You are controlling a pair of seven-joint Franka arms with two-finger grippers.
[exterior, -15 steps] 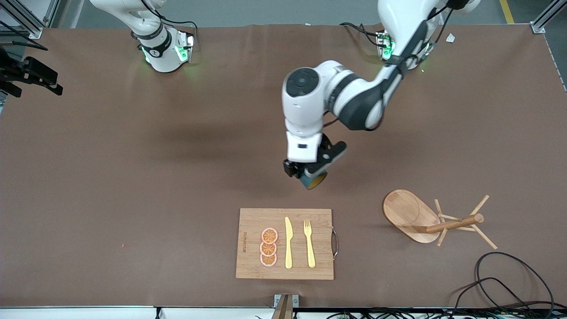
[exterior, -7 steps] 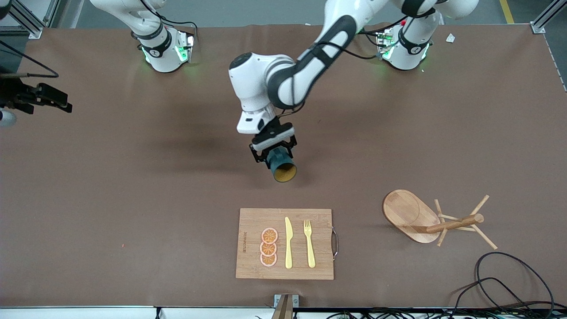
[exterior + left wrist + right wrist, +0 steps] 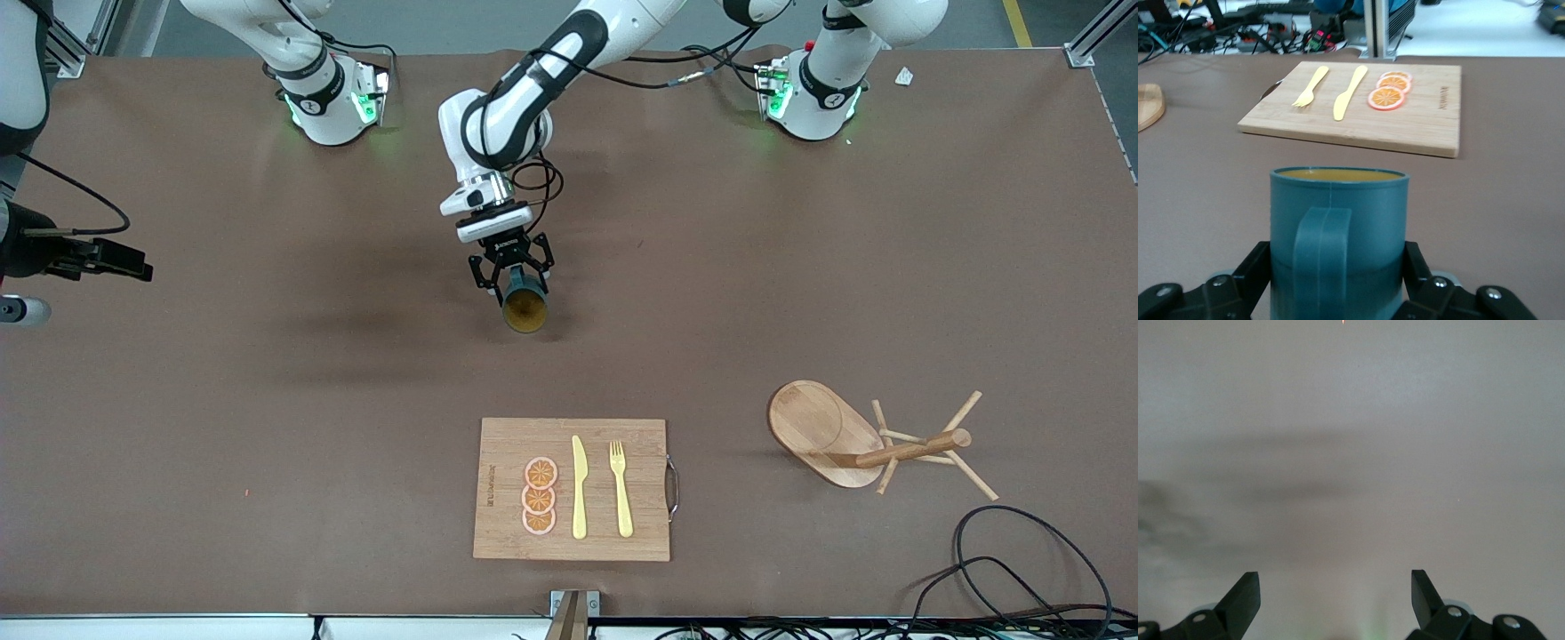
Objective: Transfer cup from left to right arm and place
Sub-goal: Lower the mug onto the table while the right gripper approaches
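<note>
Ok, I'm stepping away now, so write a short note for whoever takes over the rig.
Left gripper: shut on the cup, held in the air roughly upright, mouth tilted toward the cutting board, over bare table.
Right gripper: open, empty, at the right arm's end of the table.
Done: the left arm has the cup.
Left: hand the cup to the right gripper, then place it.

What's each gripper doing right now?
Left gripper: shut on the cup, held up over the bare table.
Right gripper: open, holding nothing, at the right arm's end of the table.
</note>
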